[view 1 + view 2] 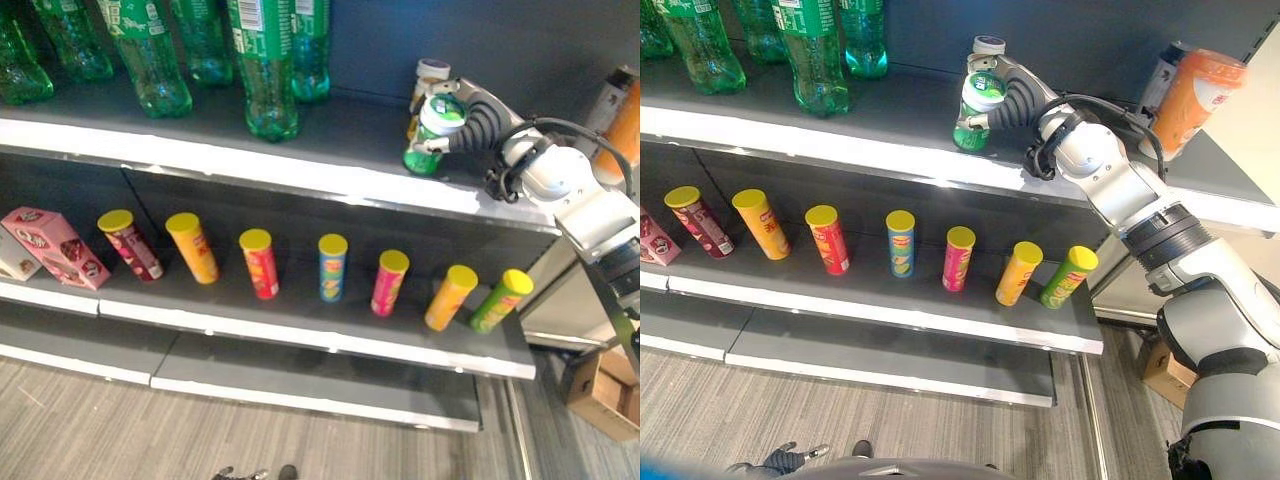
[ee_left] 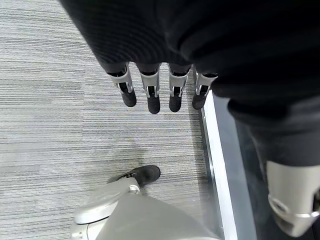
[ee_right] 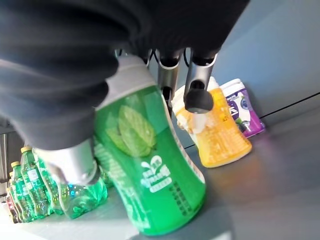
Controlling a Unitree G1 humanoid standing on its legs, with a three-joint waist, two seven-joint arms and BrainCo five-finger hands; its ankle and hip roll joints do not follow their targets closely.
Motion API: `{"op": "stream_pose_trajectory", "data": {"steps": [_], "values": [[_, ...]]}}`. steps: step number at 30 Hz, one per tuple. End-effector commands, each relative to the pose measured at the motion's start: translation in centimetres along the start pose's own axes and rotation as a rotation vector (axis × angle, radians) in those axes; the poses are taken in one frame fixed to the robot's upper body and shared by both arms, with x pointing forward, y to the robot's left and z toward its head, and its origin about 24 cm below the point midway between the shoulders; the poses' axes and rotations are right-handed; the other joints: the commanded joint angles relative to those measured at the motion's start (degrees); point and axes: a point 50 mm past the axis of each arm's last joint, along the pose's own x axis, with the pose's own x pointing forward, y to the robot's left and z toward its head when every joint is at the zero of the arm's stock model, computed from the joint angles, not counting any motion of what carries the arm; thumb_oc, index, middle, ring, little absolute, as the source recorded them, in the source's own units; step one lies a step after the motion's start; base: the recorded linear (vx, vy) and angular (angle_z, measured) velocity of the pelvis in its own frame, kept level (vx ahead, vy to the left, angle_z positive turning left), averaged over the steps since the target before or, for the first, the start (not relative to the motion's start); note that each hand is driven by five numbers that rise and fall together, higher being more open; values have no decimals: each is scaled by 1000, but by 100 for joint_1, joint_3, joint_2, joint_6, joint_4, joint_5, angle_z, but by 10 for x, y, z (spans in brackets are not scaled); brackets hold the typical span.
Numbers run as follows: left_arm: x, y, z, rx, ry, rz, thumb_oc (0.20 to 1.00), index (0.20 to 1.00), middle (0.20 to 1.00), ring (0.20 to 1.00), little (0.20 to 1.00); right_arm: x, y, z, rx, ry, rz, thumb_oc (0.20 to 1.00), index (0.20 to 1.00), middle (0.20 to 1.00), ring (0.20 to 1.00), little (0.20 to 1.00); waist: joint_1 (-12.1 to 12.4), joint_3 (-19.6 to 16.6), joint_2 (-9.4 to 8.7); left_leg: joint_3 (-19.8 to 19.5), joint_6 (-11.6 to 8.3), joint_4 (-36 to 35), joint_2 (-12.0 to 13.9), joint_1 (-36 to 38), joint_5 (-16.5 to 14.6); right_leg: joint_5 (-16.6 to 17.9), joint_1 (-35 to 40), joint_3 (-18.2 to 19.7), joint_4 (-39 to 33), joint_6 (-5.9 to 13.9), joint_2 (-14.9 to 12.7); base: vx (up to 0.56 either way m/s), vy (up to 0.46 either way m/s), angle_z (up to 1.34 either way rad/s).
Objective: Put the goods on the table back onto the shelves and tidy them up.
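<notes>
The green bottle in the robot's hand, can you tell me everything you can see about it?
The green bottle is small and squat, shiny like plastic, with a white cap and a label showing pale green leaves. The right hand has its fingers and thumb curled round it, holding it slightly tilted on the upper shelf, its base at the shelf's dark surface. Just behind it stand an orange-yellow bottle and a purple bottle of the same shape. The big green soda bottles are further left.

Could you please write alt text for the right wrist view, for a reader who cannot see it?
The right robot hand grips a small green container resting on a grey shelf. Just beyond stand a yellow container and a purple one, with green bottles lined up farther along.
</notes>
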Motion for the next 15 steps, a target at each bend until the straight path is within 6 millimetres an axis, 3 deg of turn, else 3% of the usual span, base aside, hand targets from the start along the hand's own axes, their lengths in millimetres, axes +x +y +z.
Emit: {"op": "stream_pose_trajectory", "data": {"steps": [1,15], "values": [[4,28,12,44,-25,77,1000,1000,1000,1000,1000,7,-31,9,-120,-4,-36,200,200,200,200,200,112,108,-288,487,-207,287,123,236,-657,-403,17,314,409,212,-356,0,0,0],[5,32,18,62,-41,83,1000,1000,1000,1000,1000,8,-26,11,-113,-13,-13,200,200,200,200,200,45,100,-285,536,-210,284,134,267,-669,-385,17,338,386,217,-338,0,0,0]]}}
